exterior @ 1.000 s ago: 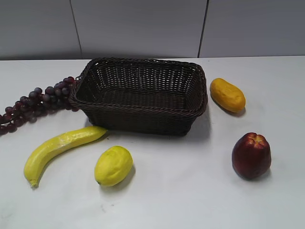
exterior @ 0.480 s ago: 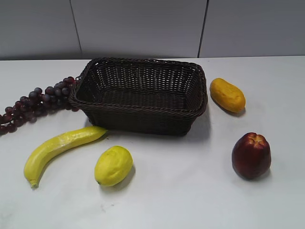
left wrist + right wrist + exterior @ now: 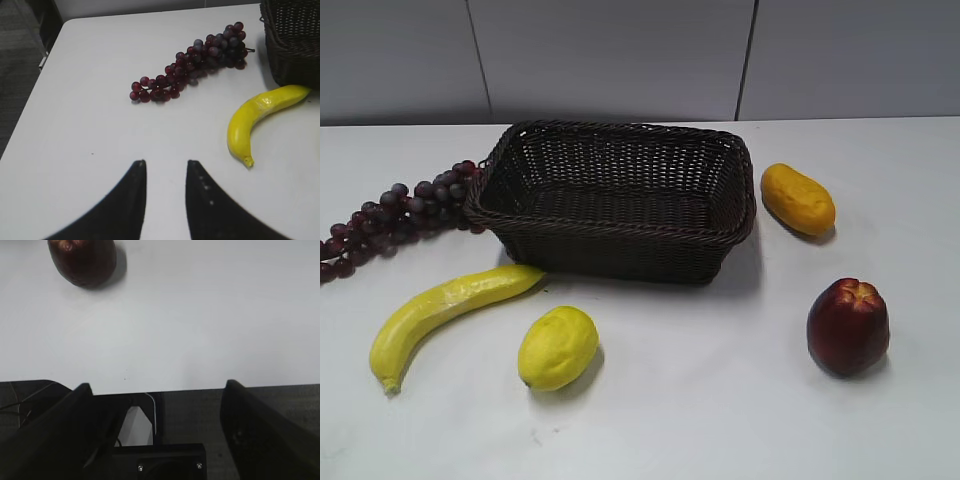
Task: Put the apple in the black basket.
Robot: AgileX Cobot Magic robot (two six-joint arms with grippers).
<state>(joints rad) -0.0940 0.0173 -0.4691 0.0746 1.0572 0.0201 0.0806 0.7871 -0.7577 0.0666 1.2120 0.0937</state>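
Observation:
The dark red apple (image 3: 848, 326) stands on the white table at the right front; it also shows at the top left of the right wrist view (image 3: 82, 260). The black basket (image 3: 617, 198) sits empty at the table's middle back; its corner shows in the left wrist view (image 3: 292, 40). My left gripper (image 3: 165, 162) is open and empty above bare table, left of the banana. My right gripper (image 3: 157, 385) is open wide and empty, back over the table's front edge, well short of the apple. Neither gripper shows in the exterior view.
A purple grape bunch (image 3: 400, 212) lies left of the basket, a yellow banana (image 3: 445, 305) and a lemon (image 3: 558, 346) in front of it, and an orange-yellow oblong fruit (image 3: 797, 198) to its right. A black stand (image 3: 165, 460) shows below the table edge.

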